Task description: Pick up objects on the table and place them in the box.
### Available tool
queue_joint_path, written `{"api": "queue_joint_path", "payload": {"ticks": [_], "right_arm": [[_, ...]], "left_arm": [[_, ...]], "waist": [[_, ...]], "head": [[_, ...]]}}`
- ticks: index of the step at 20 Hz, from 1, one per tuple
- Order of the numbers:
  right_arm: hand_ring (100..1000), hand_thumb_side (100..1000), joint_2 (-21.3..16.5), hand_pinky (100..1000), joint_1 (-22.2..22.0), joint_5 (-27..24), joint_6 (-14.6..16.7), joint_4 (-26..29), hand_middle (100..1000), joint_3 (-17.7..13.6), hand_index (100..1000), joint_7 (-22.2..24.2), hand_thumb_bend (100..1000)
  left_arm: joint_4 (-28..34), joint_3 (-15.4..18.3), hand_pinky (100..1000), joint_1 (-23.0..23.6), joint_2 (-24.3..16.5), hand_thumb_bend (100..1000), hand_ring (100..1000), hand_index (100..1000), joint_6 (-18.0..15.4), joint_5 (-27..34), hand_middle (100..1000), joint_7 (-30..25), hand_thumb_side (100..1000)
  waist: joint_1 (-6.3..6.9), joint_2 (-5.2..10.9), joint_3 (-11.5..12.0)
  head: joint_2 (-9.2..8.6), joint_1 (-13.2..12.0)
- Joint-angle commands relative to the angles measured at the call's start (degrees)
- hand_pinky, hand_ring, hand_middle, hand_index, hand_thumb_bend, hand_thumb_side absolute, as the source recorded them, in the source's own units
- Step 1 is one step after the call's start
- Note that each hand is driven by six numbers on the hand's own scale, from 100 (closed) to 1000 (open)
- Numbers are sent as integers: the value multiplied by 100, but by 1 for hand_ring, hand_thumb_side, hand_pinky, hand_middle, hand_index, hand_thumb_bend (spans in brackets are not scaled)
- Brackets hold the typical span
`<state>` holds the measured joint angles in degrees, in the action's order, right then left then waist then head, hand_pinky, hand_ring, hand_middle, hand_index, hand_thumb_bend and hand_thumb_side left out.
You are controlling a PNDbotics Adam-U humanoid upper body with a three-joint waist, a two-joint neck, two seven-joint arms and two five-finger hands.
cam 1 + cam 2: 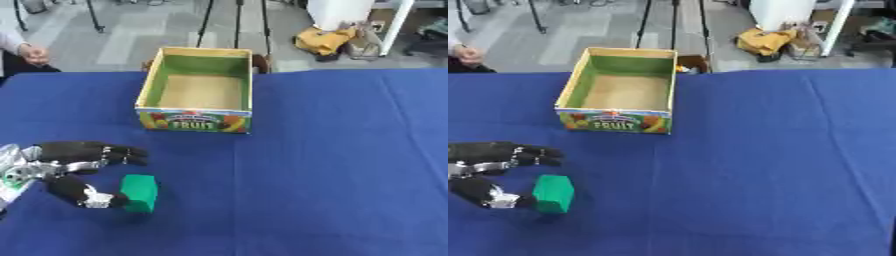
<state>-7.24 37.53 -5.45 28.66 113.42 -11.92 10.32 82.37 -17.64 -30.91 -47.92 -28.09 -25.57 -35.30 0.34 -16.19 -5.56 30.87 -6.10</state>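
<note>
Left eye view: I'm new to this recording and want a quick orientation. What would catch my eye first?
First the open fruit box, standing empty at the far middle of the blue table. Then, near the lower left, the robot's left hand, fingers spread beside a small green block, its thumb at the block's side. The right hand does not show.

Bare blue table point(332, 165) between green block point(140, 193) and open-topped box point(196, 119)

A blue cloth point(350, 165) covers the table; beyond it, a yellow bundle point(324, 39) lies on the grey floor (beside a white post point(399, 25)).
</note>
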Motion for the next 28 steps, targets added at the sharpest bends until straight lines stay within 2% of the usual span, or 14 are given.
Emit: {"api": "queue_joint_path", "payload": {"ticks": [1,6,14,22,28], "right_arm": [[850,637,-33,818,92,-37,-15,117,559,16,825,-13,100],[851,628,-10,820,104,-54,-29,117,559,17,825,-17,100],[851,618,4,822,107,-61,-42,117,559,1,822,-74,100],[851,616,2,823,86,-42,-55,117,557,-16,820,-101,100],[852,613,0,825,75,-35,-59,117,556,-26,820,-110,100]], "left_arm": [[-126,-22,902,-112,-122,445,979,1000,-1716,-78,1000,-1667,1000],[-395,-116,910,-130,-60,437,977,1000,-1809,-164,1000,-1667,1000],[-634,-73,907,-165,48,445,975,1000,-1822,-422,1000,-1667,1000],[-193,164,907,-268,101,429,985,1000,-1742,-586,1000,-1657,1000],[64,134,908,-278,98,403,989,1000,-1709,-822,1000,-1477,1000]], "waist": [[21,92,-7],[30,75,-29],[28,69,-40],[20,80,-18],[7,80,-10]], "head": [[35,16],[32,16],[46,61],[3,83],[-112,55]]}}
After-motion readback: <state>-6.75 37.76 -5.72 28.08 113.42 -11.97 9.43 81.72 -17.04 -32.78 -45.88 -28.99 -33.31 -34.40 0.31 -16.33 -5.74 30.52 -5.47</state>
